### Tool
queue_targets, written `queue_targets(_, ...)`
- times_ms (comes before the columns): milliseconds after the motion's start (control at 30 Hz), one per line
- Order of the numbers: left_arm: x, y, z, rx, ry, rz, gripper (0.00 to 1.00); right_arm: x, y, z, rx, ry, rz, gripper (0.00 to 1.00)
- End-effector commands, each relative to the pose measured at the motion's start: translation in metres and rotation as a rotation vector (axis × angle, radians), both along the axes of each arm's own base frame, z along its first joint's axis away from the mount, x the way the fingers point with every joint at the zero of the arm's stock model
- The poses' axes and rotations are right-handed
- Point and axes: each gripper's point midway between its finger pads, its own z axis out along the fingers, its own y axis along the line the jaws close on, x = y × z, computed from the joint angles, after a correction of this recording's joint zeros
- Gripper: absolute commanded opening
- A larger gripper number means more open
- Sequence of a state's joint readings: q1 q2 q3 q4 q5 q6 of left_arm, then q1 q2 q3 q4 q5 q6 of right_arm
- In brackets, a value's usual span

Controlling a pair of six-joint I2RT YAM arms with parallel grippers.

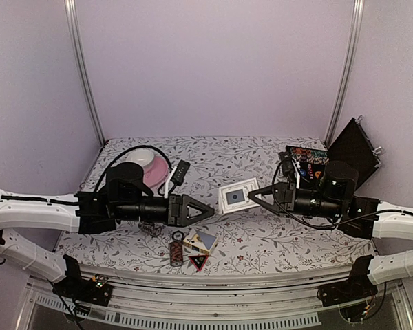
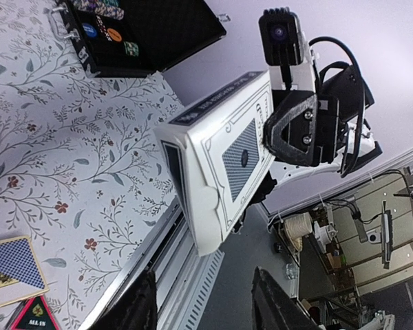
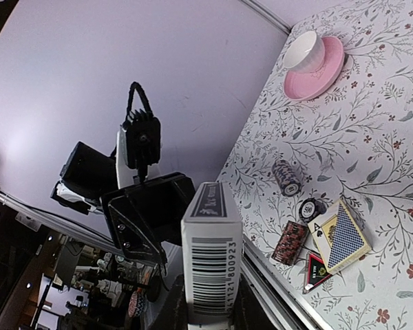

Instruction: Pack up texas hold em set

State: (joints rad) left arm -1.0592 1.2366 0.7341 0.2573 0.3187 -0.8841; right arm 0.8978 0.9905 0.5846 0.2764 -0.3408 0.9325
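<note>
**Card-deck box held by the right pincer, midway between the two arms**

The white deck box (image 1: 235, 196) is clamped at its right end by the right pincer (image 1: 253, 196), one finger on each broad face. It is raised off the floral counter (image 1: 261, 240), with its barcode end turned toward the right wrist camera. The left pincer (image 1: 208, 210) stands just to the left of the box and faces it. Its fingers (image 2: 134, 309) are spread with nothing between them, and they do not touch the box.

Behind the box and to its right, the black case (image 1: 308, 162) lies open at the back corner, its lid leaning up and coloured chips showing in the tray. Nearer than the box and to its left lie the loose pieces. These are the chip rolls (image 1: 177, 249), a second deck (image 1: 199, 240) with its blue back up, and the red-black triangle marker (image 1: 198, 262). All three are close together by the front edge. Behind the box and well to its left, a pink saucer (image 3: 316, 69) carries a white cup (image 3: 306, 49). In the top view the left arm partly hides them.

Both forearms run nearly level from the sides toward the box, so the pincers meet almost tip to tip. The left arm lies across the space above the loose pieces.
</note>
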Motion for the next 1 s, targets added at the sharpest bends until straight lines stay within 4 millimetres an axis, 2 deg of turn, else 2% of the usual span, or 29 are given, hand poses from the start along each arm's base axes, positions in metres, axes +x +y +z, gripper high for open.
queue_targets(0, 0.0024, -0.0005, 0.0111, -0.059, -0.014, -0.014, 0.46, -0.0094, 0.0023, 0.0306, 0.117, -0.047, 0.06, 0.17)
queue_targets(267, -0.0017, -0.0021, 0.0169, -0.095, -0.011, -0.038, 0.42, -0.0113, 0.0041, 0.0321, 0.13, -0.041, 0.076, 0.17)
queue_targets(967, 0.001, -0.0073, 0.014, -0.09, -0.006, -0.04, 0.3, -0.0129, 0.0094, 0.0301, 0.13, -0.036, 0.105, 0.17)
